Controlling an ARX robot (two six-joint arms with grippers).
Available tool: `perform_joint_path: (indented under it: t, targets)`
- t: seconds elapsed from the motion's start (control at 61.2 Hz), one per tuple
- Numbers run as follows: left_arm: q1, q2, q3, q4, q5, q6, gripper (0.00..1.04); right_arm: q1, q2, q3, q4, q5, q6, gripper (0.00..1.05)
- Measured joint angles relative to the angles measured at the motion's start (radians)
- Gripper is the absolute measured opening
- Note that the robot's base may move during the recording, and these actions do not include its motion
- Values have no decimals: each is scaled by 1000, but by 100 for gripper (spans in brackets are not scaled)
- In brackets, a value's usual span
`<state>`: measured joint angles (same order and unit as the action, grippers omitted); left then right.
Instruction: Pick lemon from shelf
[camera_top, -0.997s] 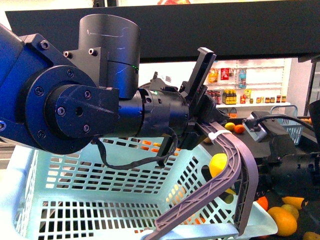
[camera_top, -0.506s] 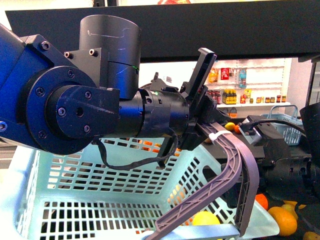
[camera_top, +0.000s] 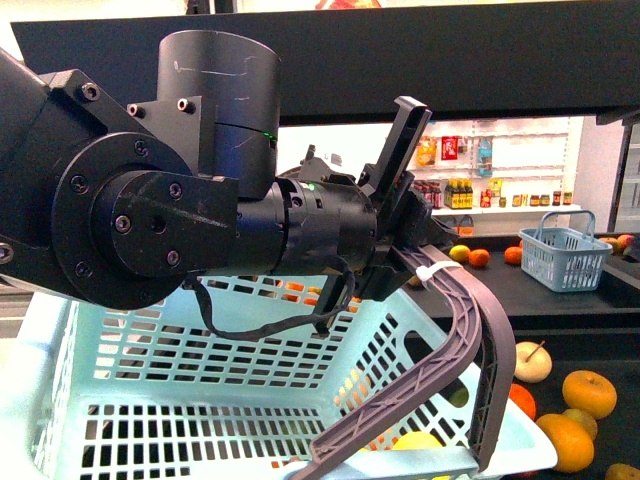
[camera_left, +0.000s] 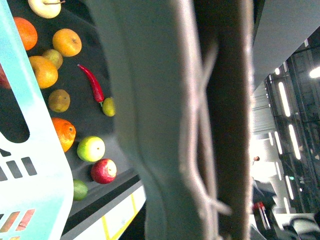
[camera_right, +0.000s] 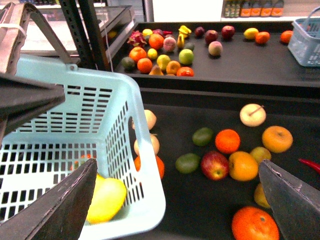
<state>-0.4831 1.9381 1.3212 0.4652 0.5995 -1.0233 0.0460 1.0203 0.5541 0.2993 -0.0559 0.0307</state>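
Observation:
A yellow lemon (camera_right: 107, 200) lies on the bottom of the light blue basket (camera_right: 145, 165), in its near corner; the front view shows the lemon (camera_top: 418, 440) low behind the basket's slotted wall. My left gripper (camera_top: 405, 255) is shut on the grey basket handle (camera_top: 470, 330), and that handle (camera_left: 165, 120) fills the left wrist view. My right gripper (camera_right: 177, 165) hangs open and empty above the basket's corner and the lower tier of the black shelf (camera_right: 210, 220). The right gripper is out of the front view.
Loose oranges, apples and limes lie on the lower tier, among them an orange (camera_right: 227, 141) and a red apple (camera_right: 215, 165). A red chili (camera_left: 92, 82) lies there too. A small blue basket (camera_top: 563, 255) stands on the upper tier. A perforated upright (camera_right: 95, 30) rises behind the basket.
The lemon dropped from near the basket's rim to its bottom. My right arm has pulled away to the right and left the front view. The left arm has held still.

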Motion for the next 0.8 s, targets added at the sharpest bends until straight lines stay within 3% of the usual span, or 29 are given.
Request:
perform_joint_path:
  t: [0.261, 0.376, 0.555, 0.8]
  targets:
    - [0, 0, 0, 0, 0, 0, 6, 11, -421, -204, -196, 88, 39, 94]
    - [0, 0, 0, 0, -1, 3, 6, -37, -583, -313, -135, 62, 1, 78]
    - [-1, 0, 0, 0, 3, 0, 6, -44, -870, -447, -291, 55, -21, 49]
    - [-1, 0, 0, 0, 0, 2, 6, -44, -1008, -539, -301, 55, -26, 10]
